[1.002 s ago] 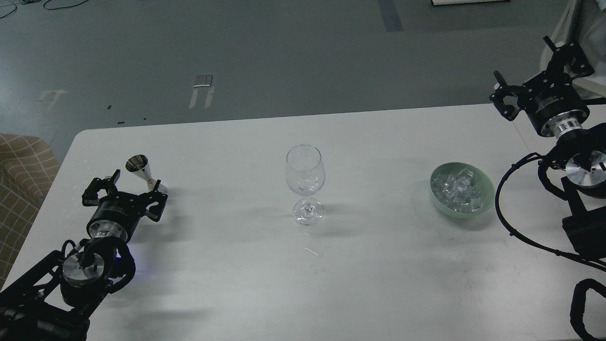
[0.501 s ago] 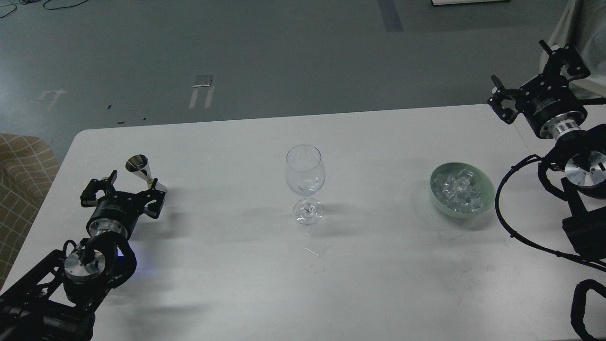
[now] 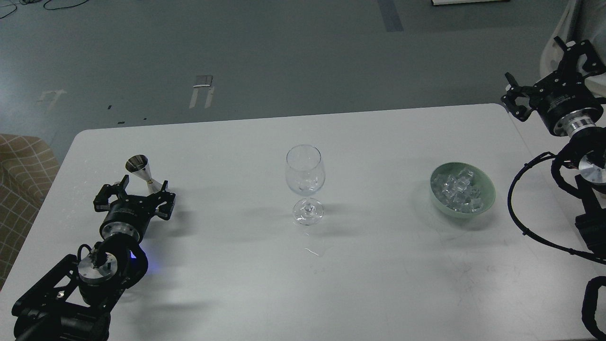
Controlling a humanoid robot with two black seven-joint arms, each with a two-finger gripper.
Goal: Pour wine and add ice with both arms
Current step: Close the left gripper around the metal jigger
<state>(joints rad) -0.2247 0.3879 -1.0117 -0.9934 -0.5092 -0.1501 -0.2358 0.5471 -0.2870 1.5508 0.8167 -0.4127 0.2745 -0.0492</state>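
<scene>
A clear stemmed wine glass [image 3: 305,176] stands upright at the table's middle. No wine can be made out in it. The ice [image 3: 455,190], a heap of clear cubes, lies in a pale green bowl [image 3: 489,192] on the right. At the left stands a small silver cone-shaped measure cup [image 3: 141,171]. My left gripper [image 3: 144,185] lies low on the table just in front of that cup, open, with a finger on either side of the cup's lower end. My right gripper [image 3: 539,64] hangs open and empty above the table's far right corner, well away from the bowl.
The white table [image 3: 378,265] has rounded far corners, with grey floor beyond. A checked seat [image 3: 21,175] stands off the left edge. The right arm's looped black cable [image 3: 518,213] hangs just right of the bowl.
My left gripper has shifted right, closer in around the silver cup's lower end. My right gripper has shifted slightly right, farther from the bowl. Glass and bowl have not moved.
</scene>
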